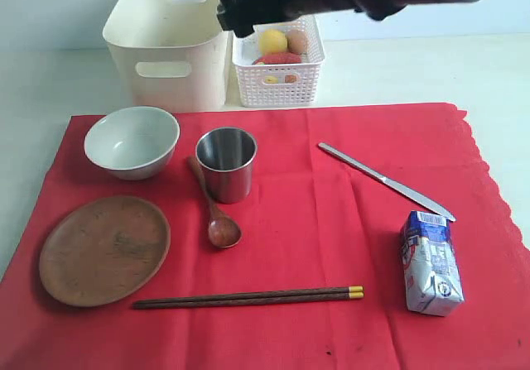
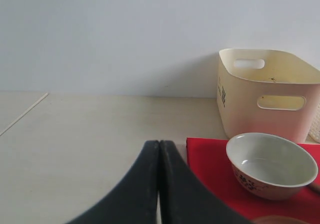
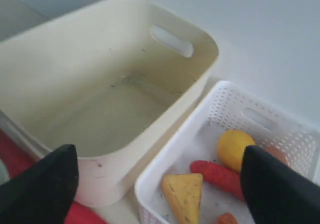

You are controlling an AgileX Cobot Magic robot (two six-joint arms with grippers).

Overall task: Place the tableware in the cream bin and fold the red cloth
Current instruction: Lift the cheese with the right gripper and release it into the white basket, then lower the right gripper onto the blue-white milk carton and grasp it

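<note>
The red cloth (image 1: 331, 246) lies flat and carries a pale bowl (image 1: 132, 141), steel cup (image 1: 226, 163), wooden spoon (image 1: 217, 213), wooden plate (image 1: 103, 250), chopsticks (image 1: 248, 297) and knife (image 1: 385, 181). The cream bin (image 1: 170, 39) stands behind the cloth and is empty inside (image 3: 100, 98). My right gripper (image 1: 234, 18) hovers over the gap between bin and basket, open (image 3: 157, 156) and holding nothing. My left gripper (image 2: 160, 146) is shut and empty, off the cloth's corner (image 2: 210, 159), well short of the bowl (image 2: 270, 164) and bin (image 2: 267, 91); the exterior view does not show it.
A white lattice basket (image 1: 277, 76) with lemon, sausage and cheese (image 3: 182, 189) stands right beside the bin. A blue-white milk carton (image 1: 429, 262) lies on the cloth at the right. Bare table (image 2: 100, 134) stretches beyond the cloth.
</note>
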